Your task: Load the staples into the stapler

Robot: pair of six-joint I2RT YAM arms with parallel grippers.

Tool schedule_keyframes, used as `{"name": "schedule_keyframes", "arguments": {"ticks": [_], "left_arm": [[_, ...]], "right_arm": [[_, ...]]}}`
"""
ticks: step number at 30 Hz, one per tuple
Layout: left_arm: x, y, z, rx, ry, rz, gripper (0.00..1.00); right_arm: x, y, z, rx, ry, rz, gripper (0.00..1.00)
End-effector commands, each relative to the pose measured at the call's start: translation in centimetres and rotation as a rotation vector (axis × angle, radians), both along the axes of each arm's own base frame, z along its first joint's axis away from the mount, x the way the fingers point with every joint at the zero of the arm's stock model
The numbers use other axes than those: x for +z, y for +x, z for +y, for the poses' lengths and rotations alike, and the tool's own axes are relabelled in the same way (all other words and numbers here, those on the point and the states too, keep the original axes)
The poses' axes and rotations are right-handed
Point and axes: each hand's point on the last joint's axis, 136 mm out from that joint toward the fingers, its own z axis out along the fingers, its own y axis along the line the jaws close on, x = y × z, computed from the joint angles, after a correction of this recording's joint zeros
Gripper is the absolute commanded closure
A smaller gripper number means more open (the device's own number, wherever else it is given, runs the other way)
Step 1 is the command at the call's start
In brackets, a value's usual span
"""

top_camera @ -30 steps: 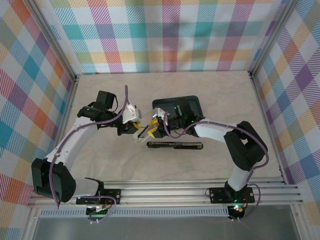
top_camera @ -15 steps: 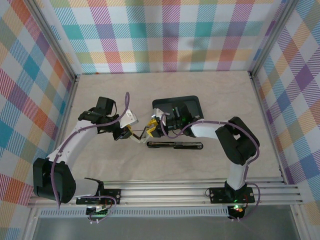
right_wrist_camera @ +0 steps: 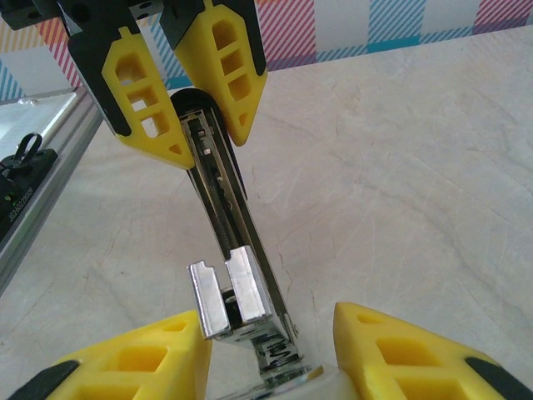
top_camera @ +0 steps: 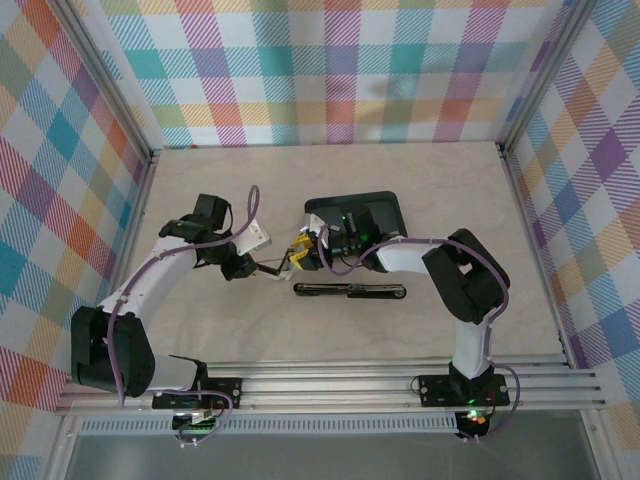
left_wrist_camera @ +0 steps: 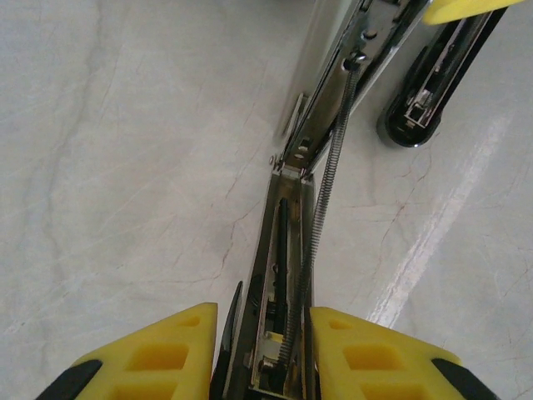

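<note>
A long bare-metal stapler rail (top_camera: 272,266) with a coil spring (left_wrist_camera: 321,208) spans between my two grippers, above the table. My left gripper (left_wrist_camera: 262,312) is shut on one end of the rail (left_wrist_camera: 287,242). The other end carries a short bright metal block (right_wrist_camera: 229,287). That end sits between the wide-apart fingers of my right gripper (right_wrist_camera: 266,321), gripped by both. The black stapler body (top_camera: 350,290) lies flat on the table just in front of them, and its end (left_wrist_camera: 416,104) is seen past the rail. I cannot make out any staples.
A black tray (top_camera: 385,205) sits behind the right gripper (top_camera: 298,258). Pale marbled tabletop (top_camera: 450,190) surrounds the arms, with plaid walls on three sides. An aluminium frame rail (right_wrist_camera: 42,183) runs along the left edge of the right wrist view.
My left gripper has drawn back to the left, so more of the rail now shows between the two grippers. The right arm's elbow has swung leftward.
</note>
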Motion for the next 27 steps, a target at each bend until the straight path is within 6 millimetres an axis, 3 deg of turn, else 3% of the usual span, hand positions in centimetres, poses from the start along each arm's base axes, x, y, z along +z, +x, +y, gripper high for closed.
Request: {"name": "schedule_keyframes", "arguments": {"ticks": [1, 10, 22, 27], "left_arm": [[-2.6, 0.7, 6.4, 0.191, 0.243, 0.026, 0.98], [-4.8, 1.4, 6.8, 0.217, 0.267, 0.083, 0.98], [-7.2, 2.1, 7.4, 0.251, 0.279, 0.132, 0.98], [-8.2, 2.0, 7.3, 0.252, 0.284, 0.167, 0.98]], "right_arm": [[1.4, 0.1, -0.8, 0.017, 0.027, 0.027, 1.00], [0.5, -0.4, -3.4, -0.017, 0.007, 0.069, 1.00], [-0.2, -0.6, -5.6, -0.059, 0.035, 0.144, 1.00], [-1.4, -0.9, -6.5, -0.085, -0.008, 0.174, 1.00]]}}
